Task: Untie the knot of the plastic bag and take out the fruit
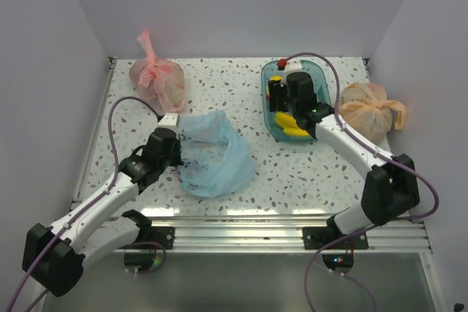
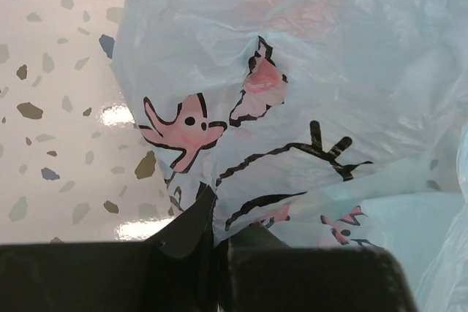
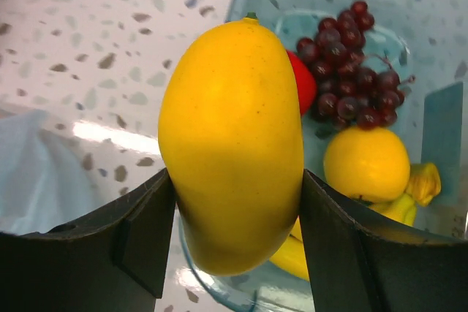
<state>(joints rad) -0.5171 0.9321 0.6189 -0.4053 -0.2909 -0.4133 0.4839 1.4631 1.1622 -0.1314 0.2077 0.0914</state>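
**Mango over the tray rim, bag pinched: slips and snags to watch**

At the far left, hemmed by the left wall, with little room to swing outward. About mid-depth, in front of the knotted pink bag; risks knocking it on any lift rearward.

Shows the left gripper pressed fully together on a thin fold of the plastic bag, with nothing else between the pads. Risks stretching or tearing the film under a hard pull, or dragging the whole limp bag over the tabletop toward the near rail. Lies slack and flattened left of centre. Cannot tell whether anything is left inside.

Further right, shows the right gripper spread wide around a yellow mango-shaped fruit, gripped on its lower flanks, above the rim of the teal tray. Could slip on that smooth, rounded skin. If released here, could land outside the tray rather than in it.

Inside the tray: purple grapes, a red apple, a round yellow fruit and bananas. Could bounce off these. Calls for a shift further in before letting go.

At the far right, an orange bag just beside the tray and forearm, with the right wall close. Leaves open tabletop toward the back as well as the front.
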